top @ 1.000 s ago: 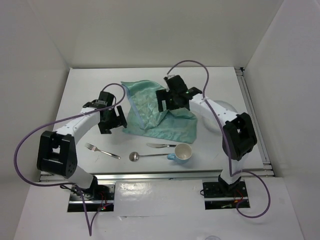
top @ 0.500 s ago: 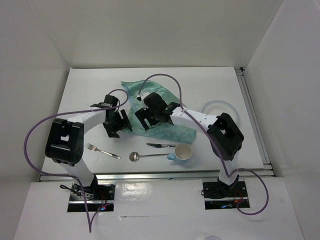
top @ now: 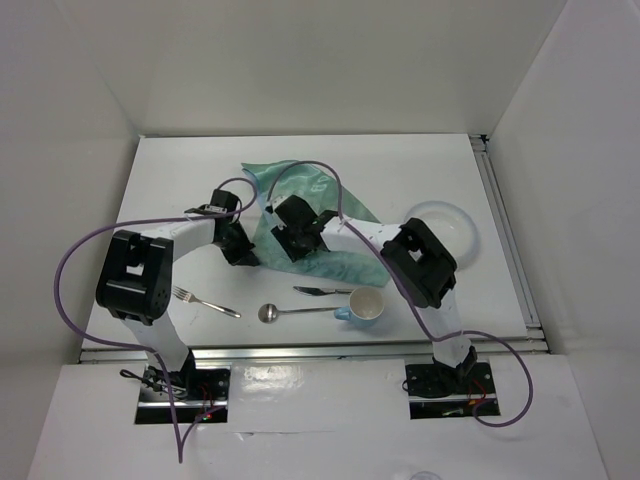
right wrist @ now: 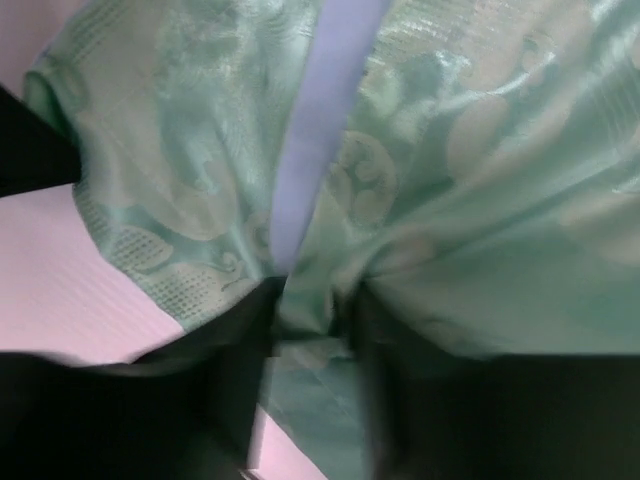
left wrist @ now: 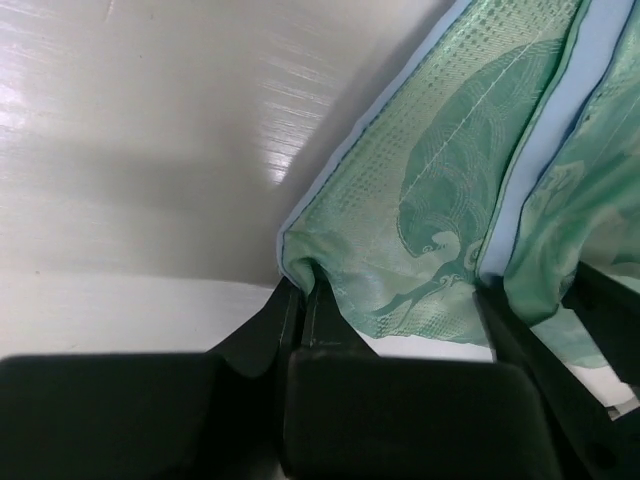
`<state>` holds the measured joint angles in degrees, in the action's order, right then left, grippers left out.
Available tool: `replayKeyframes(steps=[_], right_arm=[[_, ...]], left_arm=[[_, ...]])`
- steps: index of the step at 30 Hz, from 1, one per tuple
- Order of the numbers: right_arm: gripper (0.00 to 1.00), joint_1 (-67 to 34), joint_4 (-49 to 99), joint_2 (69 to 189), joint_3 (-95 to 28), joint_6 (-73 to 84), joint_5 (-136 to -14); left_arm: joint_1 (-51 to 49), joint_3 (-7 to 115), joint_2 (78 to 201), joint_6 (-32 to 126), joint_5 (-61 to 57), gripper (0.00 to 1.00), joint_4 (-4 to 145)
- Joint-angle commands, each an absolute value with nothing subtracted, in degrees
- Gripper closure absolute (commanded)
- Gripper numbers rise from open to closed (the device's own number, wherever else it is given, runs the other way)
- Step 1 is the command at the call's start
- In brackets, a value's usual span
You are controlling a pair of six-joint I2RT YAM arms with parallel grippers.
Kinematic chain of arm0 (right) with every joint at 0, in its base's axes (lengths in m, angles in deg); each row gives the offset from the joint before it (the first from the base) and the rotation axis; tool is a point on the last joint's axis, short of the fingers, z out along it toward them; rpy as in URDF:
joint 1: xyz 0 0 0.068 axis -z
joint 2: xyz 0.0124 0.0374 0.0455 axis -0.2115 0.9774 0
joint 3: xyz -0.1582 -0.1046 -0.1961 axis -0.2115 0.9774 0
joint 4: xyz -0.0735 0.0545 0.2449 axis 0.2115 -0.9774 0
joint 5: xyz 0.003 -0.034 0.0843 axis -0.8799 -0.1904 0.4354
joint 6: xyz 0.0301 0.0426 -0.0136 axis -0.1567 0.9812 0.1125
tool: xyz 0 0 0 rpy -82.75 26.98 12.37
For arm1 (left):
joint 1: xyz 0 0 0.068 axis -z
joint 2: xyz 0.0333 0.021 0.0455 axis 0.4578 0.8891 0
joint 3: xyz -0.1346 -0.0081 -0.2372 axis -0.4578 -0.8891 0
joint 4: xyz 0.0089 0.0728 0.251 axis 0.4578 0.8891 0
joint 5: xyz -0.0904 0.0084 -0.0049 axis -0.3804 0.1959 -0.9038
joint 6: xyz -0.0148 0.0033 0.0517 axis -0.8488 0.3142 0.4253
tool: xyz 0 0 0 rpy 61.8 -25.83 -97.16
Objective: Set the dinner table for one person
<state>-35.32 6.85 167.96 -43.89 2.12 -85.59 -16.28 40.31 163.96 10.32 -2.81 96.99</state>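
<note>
Centre of the dinner table, white top, walled on three sides: teal placemat lies rumpled and folded over, not flat. Both arms reach in over it from the near edge.

Left gripper: clenched on the mat's left corner; the wrist view shows the hem nipped between its fingertips, a shallow bite.

Right gripper: a puckered fold sits in the gap between its fingers. View is blurred; cannot tell whether the jaws have bitten firm.

Nearby: knife just beside the mat's near edge, spoon and cup close below it, fork to the left, plate at the right.

Risks, as judged:
- Corner slips out of the left pinch when tension comes on, since so little cloth is held.
- Right side pulls before gripping, so the mat skews or bunches further.
- Spreading toward the near edge drags cloth over the knife and nudges the cup.
</note>
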Motion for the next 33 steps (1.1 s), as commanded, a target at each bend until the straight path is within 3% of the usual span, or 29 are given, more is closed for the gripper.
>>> replayKeyframes(steps=[1,2,3,4,13,20,21,25,26,28,33], right_arm=[[0.63,-35.9,9.3,168.4,-47.5,3.9,-88.2],[0.73,-35.9,8.7,168.4,-47.5,3.9,-88.9],[0.93,-35.9,8.6,168.4,-48.0,3.9,-88.9],[1.0,-35.2,7.9,167.9,-48.9,3.9,-89.4],[1.0,-26.7,5.4,159.7,-56.7,7.3,-77.3],[1.0,-10.1,4.1,161.8,-66.9,13.3,-64.2],[1.0,-8.0,4.9,161.8,-66.9,15.1,-60.4],[1.0,2.2,8.4,162.3,-63.2,23.4,-51.6],[1.0,3.8,9.9,162.3,-62.1,25.5,-50.8],[1.0,7.7,11.3,161.0,-57.2,27.5,-49.7],[1.0,13.6,16.5,157.3,-46.7,30.9,-49.7]], left_arm=[[-16.2,42.3,162.9,9.9,-2.3,1.0,98.0],[-16.7,42.3,162.9,9.9,-2.3,1.0,98.7],[-16.7,43.1,162.4,9.9,-2.3,1.0,99.4],[-16.7,43.6,162.4,9.9,-2.3,1.0,100.0],[-22.6,54.9,164.4,13.7,-1.2,1.0,104.7],[-25.2,72.2,172.8,17.7,-0.6,1.0,110.8],[-25.7,76.6,173.8,18.3,-1.1,0.94,111.6],[-25.7,85.9,178.6,21.2,-1.6,0.26,117.4],[-25.7,85.9,178.6,21.2,-1.6,0.19,117.9],[-25.7,85.0,177.6,21.8,-2.3,0.15,117.9],[-21.6,75.2,171.3,21.8,-3.4,0.16,117.9]])
